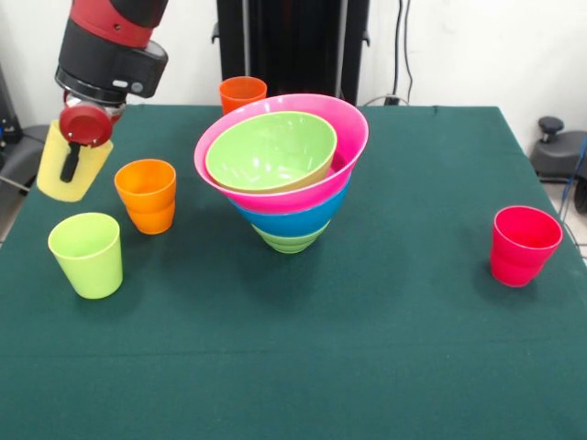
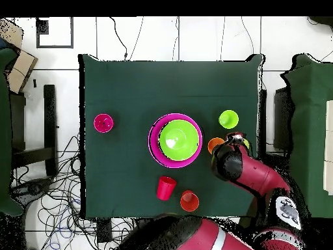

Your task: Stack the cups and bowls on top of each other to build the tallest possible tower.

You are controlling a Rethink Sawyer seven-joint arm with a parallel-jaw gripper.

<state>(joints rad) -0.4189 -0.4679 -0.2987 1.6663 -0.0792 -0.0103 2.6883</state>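
Observation:
My gripper is at the far left of the front view, shut on the rim of the pale yellow cup, which it holds tilted and above the table. In the overhead view the gripper is right of the tower. The tower stands mid-table: a light green bowl at the bottom, then the blue bowl, the pink bowl and a tilted light green bowl on top. An orange cup and the lime green cup stand below the gripper.
A second orange cup stands at the far edge behind the tower. A pinkish-red cup stands alone at the right. In the overhead view a red cup lies on its side beside the orange cup.

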